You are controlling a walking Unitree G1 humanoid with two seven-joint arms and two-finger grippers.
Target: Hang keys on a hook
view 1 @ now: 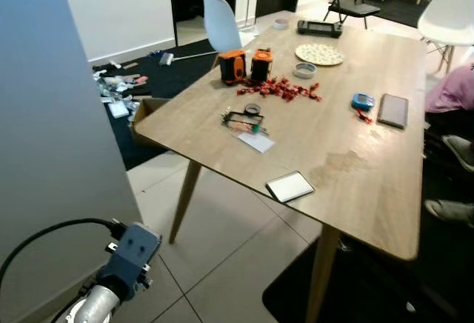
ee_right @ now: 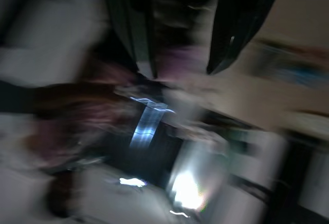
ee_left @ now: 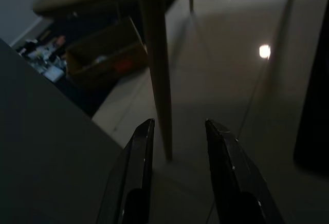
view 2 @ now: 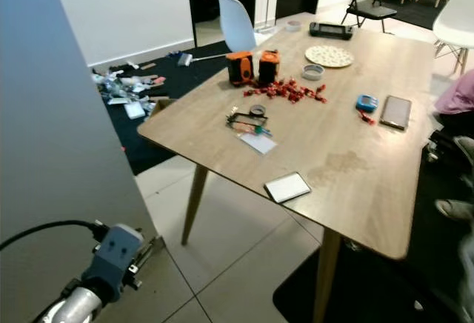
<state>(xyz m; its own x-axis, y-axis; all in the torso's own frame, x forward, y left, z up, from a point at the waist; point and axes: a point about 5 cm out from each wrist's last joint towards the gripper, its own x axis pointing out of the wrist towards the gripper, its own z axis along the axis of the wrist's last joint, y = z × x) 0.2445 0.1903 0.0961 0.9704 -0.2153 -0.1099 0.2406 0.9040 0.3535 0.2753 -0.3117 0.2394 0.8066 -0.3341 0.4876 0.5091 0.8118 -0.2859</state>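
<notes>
Keys (view 1: 245, 122) lie near the left edge of the wooden table (view 1: 348, 167) in your head views, a dark bunch beside a small ring and a white card (view 1: 256, 142). Further back a round tray (view 1: 319, 54) holds pale pieces too small to identify, with a small grey bowl (view 1: 304, 70) just beside it; you cannot see what is in the bowl. A cardboard box (view 1: 145, 108) is half hidden under the table's left corner. At the right edge a person's pink sleeve (view 1: 453, 90) is cut off. Your left arm (view 1: 118, 271) hangs low by the grey panel.

Your left wrist view is dark: the left gripper (ee_left: 177, 131) hangs over the floor beside a table leg (ee_left: 158, 64), fingers apart, nothing between them.

Your right wrist view is heavily blurred: the right gripper (ee_right: 180, 72) has its fingers spread and seemingly empty; the surroundings are unreadable.
</notes>
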